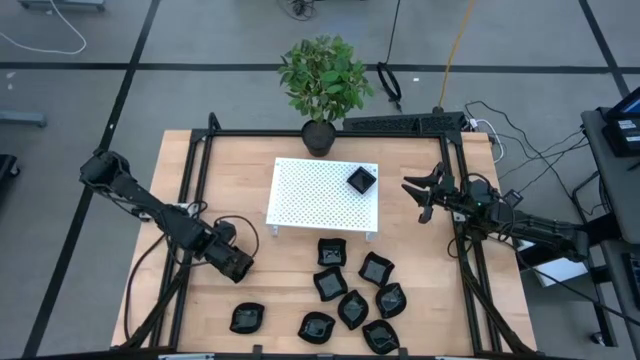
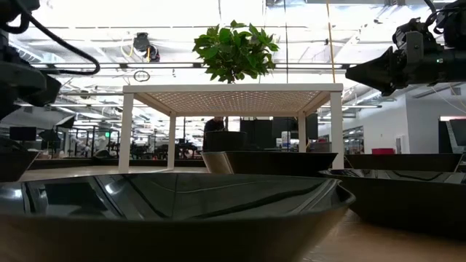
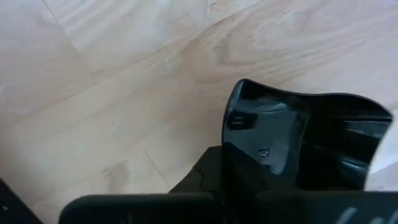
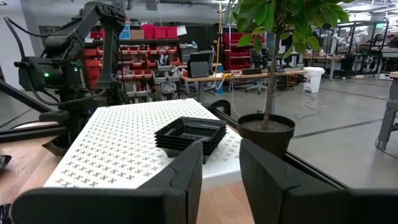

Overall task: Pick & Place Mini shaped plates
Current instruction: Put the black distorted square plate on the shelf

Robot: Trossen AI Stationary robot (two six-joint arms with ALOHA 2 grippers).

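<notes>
Several glossy black mini plates [image 1: 352, 296] lie on the wooden table near its front edge, and one more [image 1: 246, 318] lies apart to their left. Black square plates [image 1: 361, 180] sit stacked on the white perforated platform [image 1: 300, 195], also seen in the right wrist view as a stack [image 4: 189, 135]. My left gripper [image 1: 240, 265] points down over the table's left half, shut on one black plate [image 3: 298, 143]. My right gripper [image 1: 415, 195] hovers level by the platform's right side, open [image 4: 221, 174], nothing between its fingers. My left gripper has a black plate by the part of its rim [image 3: 249, 165] that lies nearest the wrist, coming from above with its fingers pointing down. The dark fingers [image 3: 199, 183] merge with the plate, so the exact hold is hidden. Whether the plate's underside touches the table cannot be told.
A potted plant [image 1: 322, 85] stands behind the platform at the table's far edge. A black frame rail [image 1: 330, 132] runs around the table. Bare wood lies left of the platform and around my left gripper. In the low view, plates [image 2: 175, 211] fill the foreground.
</notes>
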